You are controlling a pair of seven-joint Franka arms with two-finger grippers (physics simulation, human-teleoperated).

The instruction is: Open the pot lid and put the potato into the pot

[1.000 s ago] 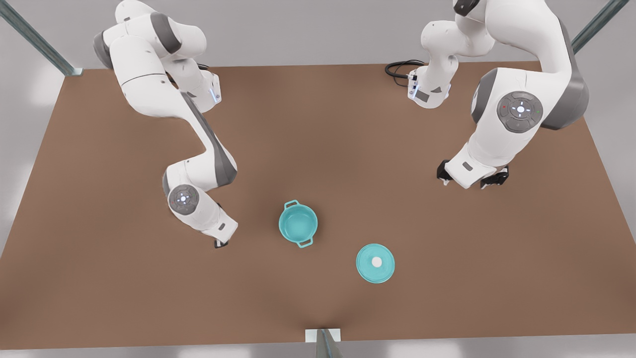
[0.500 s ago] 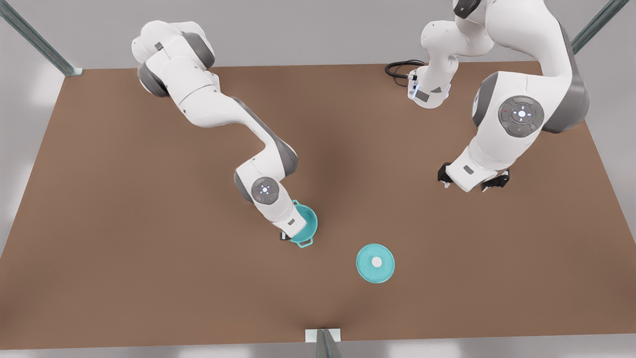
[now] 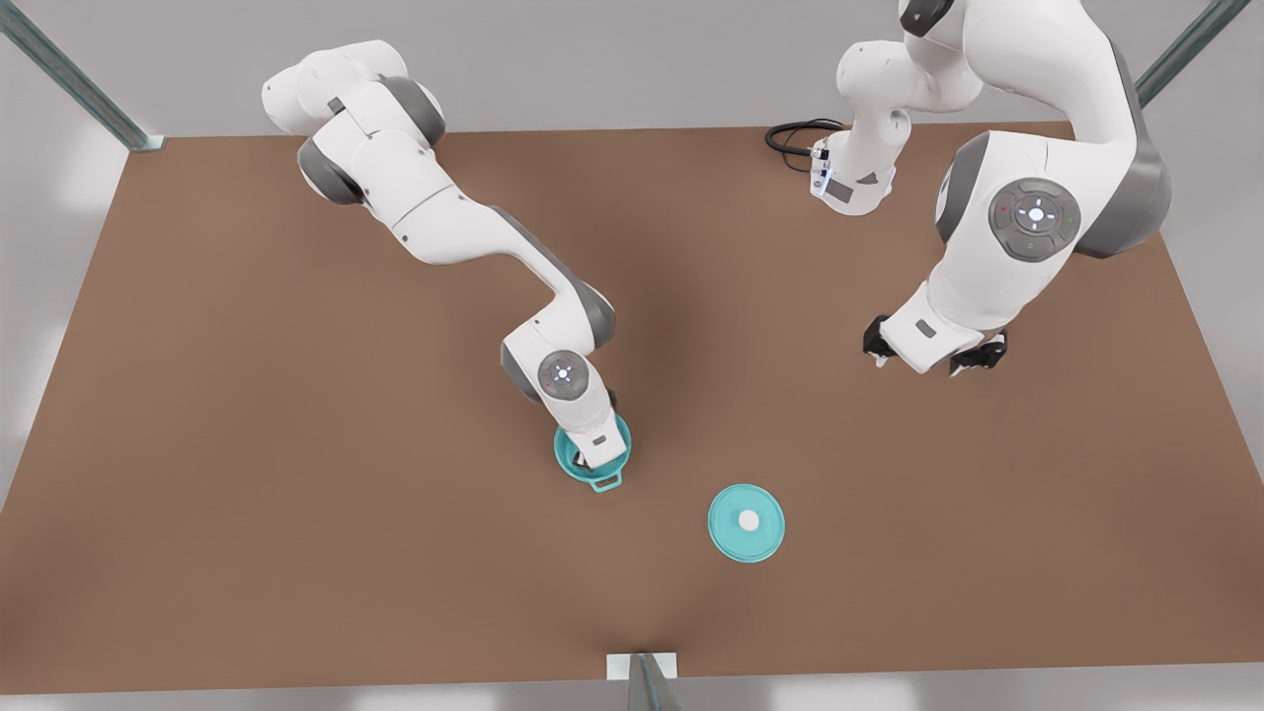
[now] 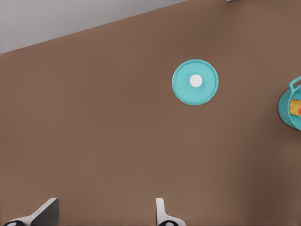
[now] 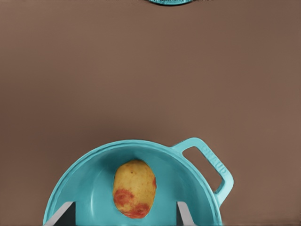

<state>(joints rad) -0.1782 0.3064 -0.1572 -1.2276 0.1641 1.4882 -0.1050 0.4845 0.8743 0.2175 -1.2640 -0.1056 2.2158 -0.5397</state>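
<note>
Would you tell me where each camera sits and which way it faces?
Front view: high over the table, looking down; both arms show.
Left wrist view: on the idle arm at the front view's right, facing the pot lid; the open left tool shows.
Right wrist view: above the pot, looking down at the potato inside; the open right tool shows.
Both wrist views share the pot and potato.

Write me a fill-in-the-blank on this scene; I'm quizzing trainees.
The small lumpy yellow-tan potato lies inside the round teal ____.
The flat round teal lid with a white knob rests on the brown ____.
The right end effector, above the potato, is ____, like the waiting left end effector.
Missing: pot, table, open.
</note>
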